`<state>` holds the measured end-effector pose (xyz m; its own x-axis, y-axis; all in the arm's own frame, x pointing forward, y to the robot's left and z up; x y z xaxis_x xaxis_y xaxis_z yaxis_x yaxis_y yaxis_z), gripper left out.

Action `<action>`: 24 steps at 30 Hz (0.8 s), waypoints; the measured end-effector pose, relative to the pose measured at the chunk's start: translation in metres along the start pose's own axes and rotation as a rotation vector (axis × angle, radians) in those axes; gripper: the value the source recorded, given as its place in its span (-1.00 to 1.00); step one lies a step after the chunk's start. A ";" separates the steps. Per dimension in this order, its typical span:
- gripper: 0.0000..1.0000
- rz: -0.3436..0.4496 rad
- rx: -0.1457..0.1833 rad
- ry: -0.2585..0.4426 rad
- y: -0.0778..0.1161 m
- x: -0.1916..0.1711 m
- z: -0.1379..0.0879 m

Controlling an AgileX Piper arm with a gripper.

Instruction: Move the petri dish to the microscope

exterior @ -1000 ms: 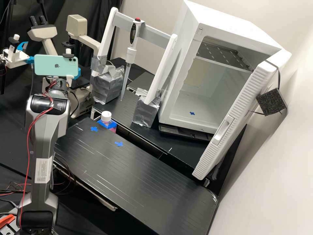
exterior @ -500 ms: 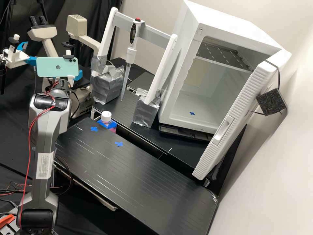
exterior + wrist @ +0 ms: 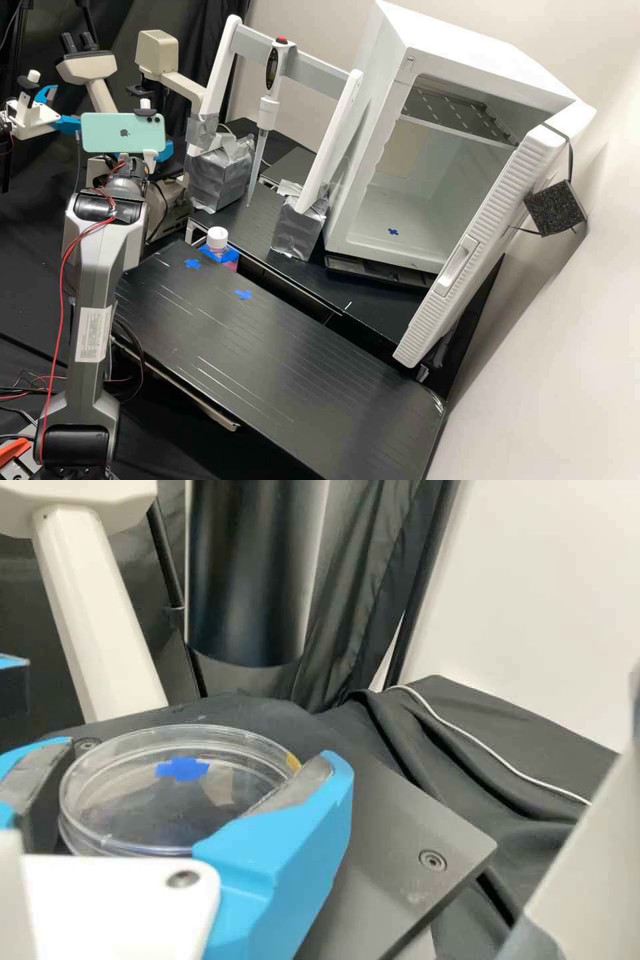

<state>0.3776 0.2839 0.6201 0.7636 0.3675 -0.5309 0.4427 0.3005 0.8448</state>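
Observation:
At the left rear in the high view, my gripper is at the cream microscope, largely hidden behind the phone and wrist. In the wrist view the gripper is shut on the clear petri dish, with one blue finger on each side of its rim. Beneath the dish lies the microscope's dark grey stage, and a blue cross mark shows through the dish. Whether the dish touches the stage I cannot tell. The microscope's black cylinder hangs above and beyond the dish.
A pipette hangs on a white stand right of the microscope. The open white incubator stands farther right. A capped bottle is beside the black bench top. Another arm's white gripper is at the far left.
The arm and its wrist have shifted right in the high view, and the phone and blue finger have moved with them toward the silver-taped stand. The bench items have stayed put.

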 end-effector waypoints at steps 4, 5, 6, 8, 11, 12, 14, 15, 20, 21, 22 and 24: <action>-1.00 -0.006 0.006 -0.003 0.001 0.004 -0.001; -1.00 -0.009 0.006 -0.004 0.002 0.004 -0.002; -1.00 -0.012 0.012 -0.006 0.002 0.004 -0.002; -1.00 -0.018 0.024 -0.008 0.002 0.005 -0.002; -1.00 -0.017 0.054 -0.007 0.002 0.007 -0.002; -1.00 -0.016 0.068 -0.008 0.003 0.007 -0.002; -1.00 -0.015 0.075 -0.010 0.004 0.008 0.000; -1.00 -0.015 0.073 -0.011 0.005 0.008 0.000; 1.00 -0.023 0.063 -0.021 0.010 0.009 0.001; 1.00 -0.024 0.064 -0.025 0.010 0.011 0.002; 1.00 -0.023 0.064 -0.026 0.011 0.011 0.003; 1.00 -0.027 0.064 -0.029 0.010 0.012 0.003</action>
<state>0.3926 0.2885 0.6227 0.7639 0.3346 -0.5518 0.4914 0.2526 0.8335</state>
